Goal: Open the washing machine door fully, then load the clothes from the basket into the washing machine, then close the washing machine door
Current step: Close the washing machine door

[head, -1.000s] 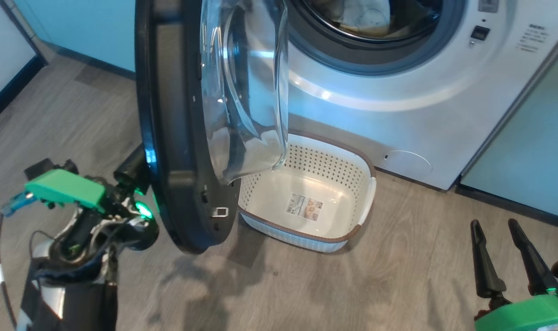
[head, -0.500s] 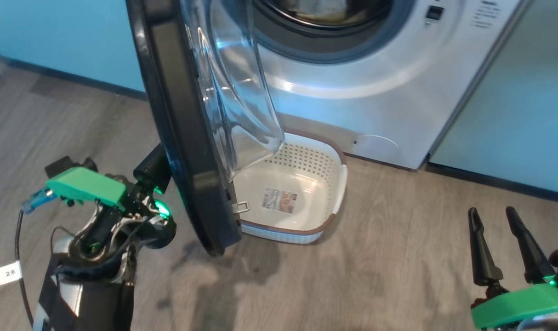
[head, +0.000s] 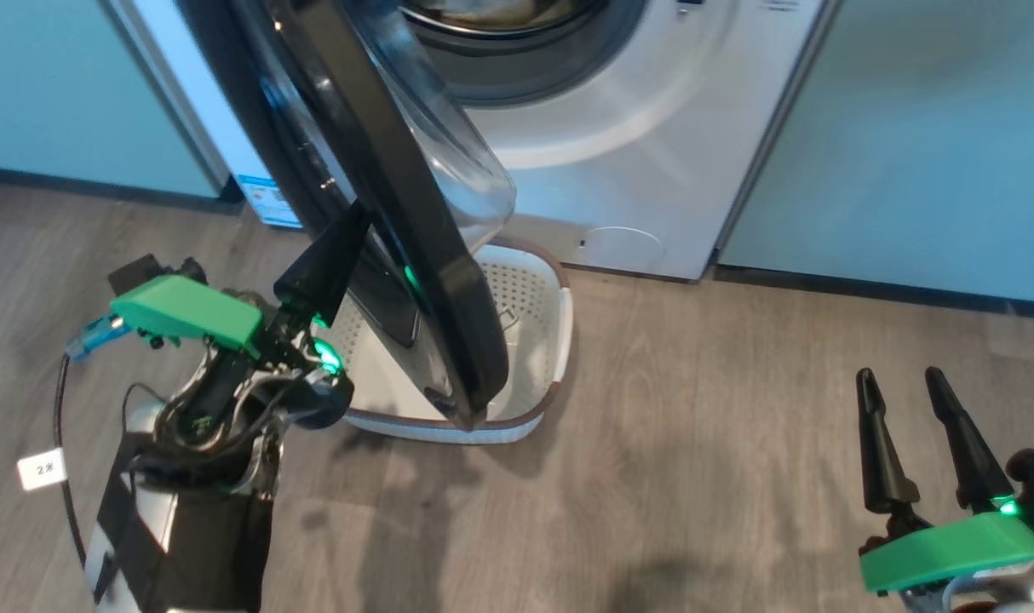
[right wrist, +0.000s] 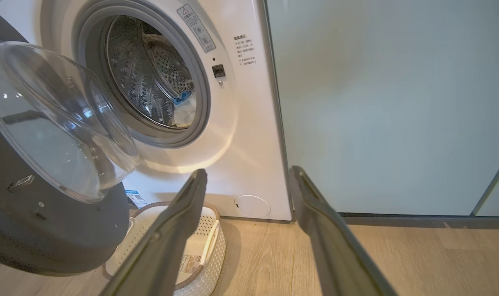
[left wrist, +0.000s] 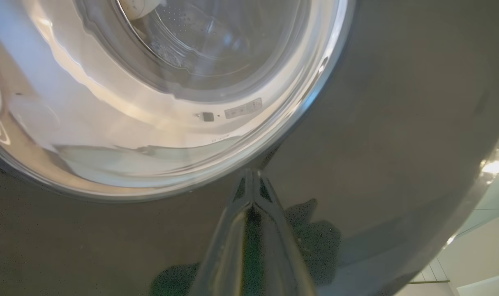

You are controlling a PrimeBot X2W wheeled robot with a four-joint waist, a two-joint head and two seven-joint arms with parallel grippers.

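The washing machine (head: pixel 653 153) stands with its round door (head: pixel 398 196) half swung, black ring and clear glass bowl hanging over the basket (head: pixel 565 336). My left gripper (head: pixel 357 217) is shut, its tip pressed on the door's outer black face; the left wrist view shows the joined fingertips (left wrist: pixel 251 176) against the glossy door (left wrist: pixel 397 123). Pale clothes (right wrist: pixel 183 109) with a blue piece lie in the steel drum. The basket (right wrist: pixel 210 242) shows only a label on its floor. My right gripper (head: pixel 900 375) hangs open over the floor at lower right, holding nothing, also open in its own view (right wrist: pixel 248 172).
Pale green cabinets (head: pixel 909 128) flank the machine on the right, and another cabinet (head: pixel 48 85) stands on the left. Wood-look floor (head: pixel 696 443) spreads between my right gripper and the basket. A blue label (head: pixel 272 197) sits low on the machine's front.
The head camera has shifted. The door has swung further toward the machine, now covering more of the basket, with my shut left gripper following on its outer face. The right gripper stays open.
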